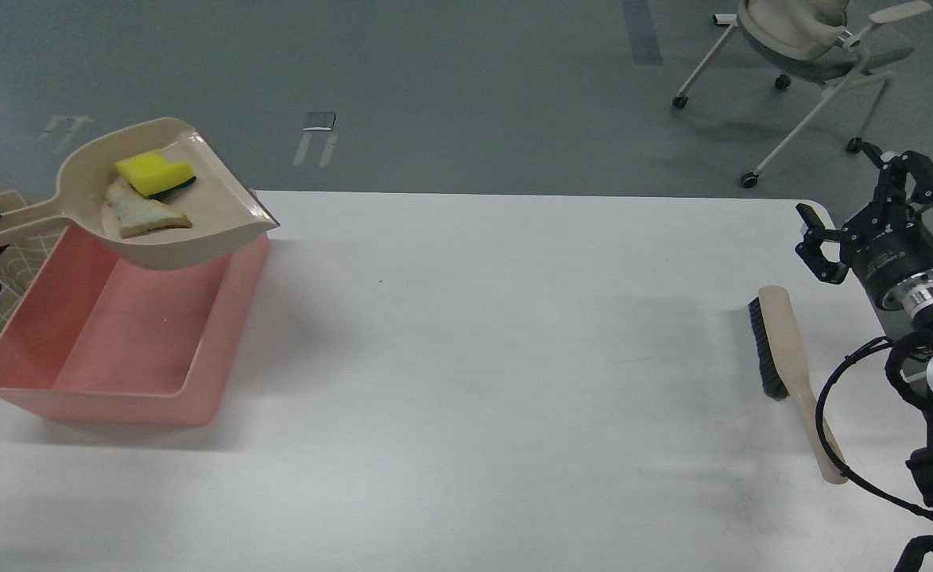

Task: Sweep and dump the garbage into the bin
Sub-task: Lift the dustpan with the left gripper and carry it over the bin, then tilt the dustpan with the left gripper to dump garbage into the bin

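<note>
White table (514, 357), grey floor (435, 79), wheeled chair (808, 48) behind

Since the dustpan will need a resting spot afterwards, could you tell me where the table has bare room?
The table is bare between the pink bin and the brush, back edge to front. It is crowded at the right edge, beside the right gripper.
</note>
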You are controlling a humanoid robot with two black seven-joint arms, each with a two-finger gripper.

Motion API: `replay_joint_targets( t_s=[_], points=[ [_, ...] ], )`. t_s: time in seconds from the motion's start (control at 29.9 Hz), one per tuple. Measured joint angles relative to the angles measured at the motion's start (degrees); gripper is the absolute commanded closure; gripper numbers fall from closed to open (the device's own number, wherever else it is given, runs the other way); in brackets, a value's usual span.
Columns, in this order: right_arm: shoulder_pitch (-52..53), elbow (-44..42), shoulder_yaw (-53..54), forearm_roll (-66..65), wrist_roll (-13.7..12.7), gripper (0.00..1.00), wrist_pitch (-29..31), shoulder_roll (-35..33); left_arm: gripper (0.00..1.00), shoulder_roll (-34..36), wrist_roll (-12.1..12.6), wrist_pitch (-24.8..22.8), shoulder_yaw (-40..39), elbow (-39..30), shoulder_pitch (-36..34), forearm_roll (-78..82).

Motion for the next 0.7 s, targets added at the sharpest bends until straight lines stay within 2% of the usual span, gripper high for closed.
replay_joint_targets(
  t_s=[0.2, 0.54, 0.7],
  points=[
    [0.13, 0.06, 0.25, 0.02, 0.06, 0.01, 0.00, -0.19, 1.00, 0.15, 0.00, -3.19, -5.88, 1.27, 6.99, 0.50],
    [0.55, 0.31, 0.12, 0.38, 0.23, 0.01, 0.00, 0.20, 1.00, 2.89, 0.33, -5.29, -7.87, 3.50, 10.17, 3.42],
    [0.81, 0.26, 0.15, 0.82, 0.26, 0.01, 0.00, 0.21, 1.00, 7.58, 1.05, -5.32, -7.90, 3.50, 10.91, 9.58]
  ],
)
